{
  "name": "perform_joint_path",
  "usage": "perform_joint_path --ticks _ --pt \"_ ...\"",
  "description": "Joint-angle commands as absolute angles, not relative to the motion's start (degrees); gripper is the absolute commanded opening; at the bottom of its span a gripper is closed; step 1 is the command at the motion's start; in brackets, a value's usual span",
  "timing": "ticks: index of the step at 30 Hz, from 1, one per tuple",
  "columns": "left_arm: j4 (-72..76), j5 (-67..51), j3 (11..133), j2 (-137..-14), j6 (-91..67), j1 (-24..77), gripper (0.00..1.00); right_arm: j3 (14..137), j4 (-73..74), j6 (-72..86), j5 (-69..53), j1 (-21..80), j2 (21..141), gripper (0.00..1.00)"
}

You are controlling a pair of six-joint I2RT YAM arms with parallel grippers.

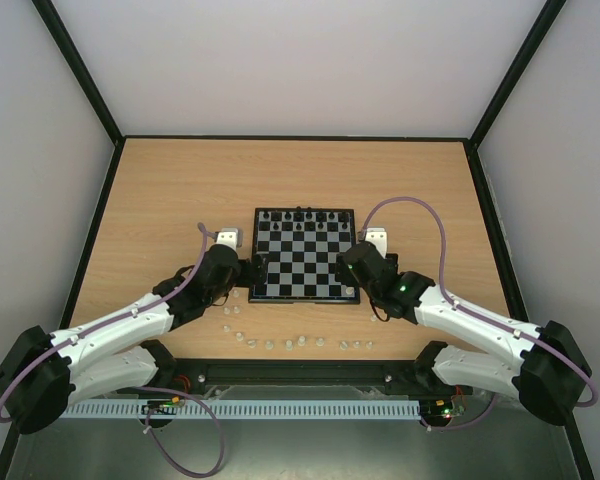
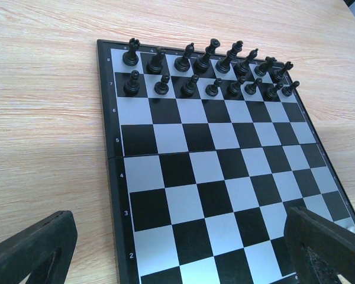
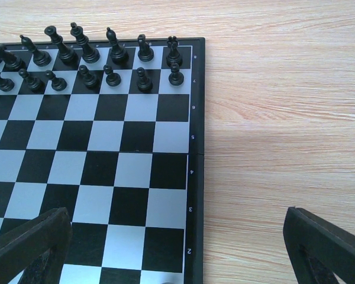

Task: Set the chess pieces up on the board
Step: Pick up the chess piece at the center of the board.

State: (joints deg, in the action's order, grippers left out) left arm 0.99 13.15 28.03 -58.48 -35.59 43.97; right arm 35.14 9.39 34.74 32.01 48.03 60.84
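Observation:
The board (image 1: 305,270) lies at the middle of the wooden table. Small black pieces (image 1: 305,218) fill its two far rows; a whitish piece stands on its near right corner square; its other squares are bare. The other whitish chess pieces (image 1: 290,343) lie scattered on the table in a loose arc between the board's near edge and the arm bases. My left gripper (image 1: 252,272) stands open at the board's near left corner, and in the left wrist view the left gripper (image 2: 180,254) spans bare squares. My right gripper (image 1: 348,268) is open at the near right corner; in its wrist view the right gripper (image 3: 177,248) straddles the board's right border. Neither holds anything.
Black pieces (image 2: 207,71) (image 3: 94,59) stand upright in two rows at the far end of both wrist views. Bare wood (image 1: 180,190) surrounds the board. Dark frame rails and pale walls enclose the table; a white slotted rail (image 1: 280,408) runs along the front.

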Motion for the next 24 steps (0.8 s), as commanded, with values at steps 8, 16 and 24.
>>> perform_joint_path --ticks 8,16,24 --pt "0.8 15.6 29.1 -56.9 -36.0 43.7 0.99 35.0 9.3 35.0 33.7 48.3 63.1 0.99" --pt "0.4 17.1 29.0 -56.4 -36.0 43.7 0.99 35.2 9.8 35.2 34.0 48.2 63.3 0.99" --pt "-1.5 14.2 30.0 -55.2 -35.8 43.8 0.99 33.9 9.9 35.5 33.6 48.3 58.5 0.99"
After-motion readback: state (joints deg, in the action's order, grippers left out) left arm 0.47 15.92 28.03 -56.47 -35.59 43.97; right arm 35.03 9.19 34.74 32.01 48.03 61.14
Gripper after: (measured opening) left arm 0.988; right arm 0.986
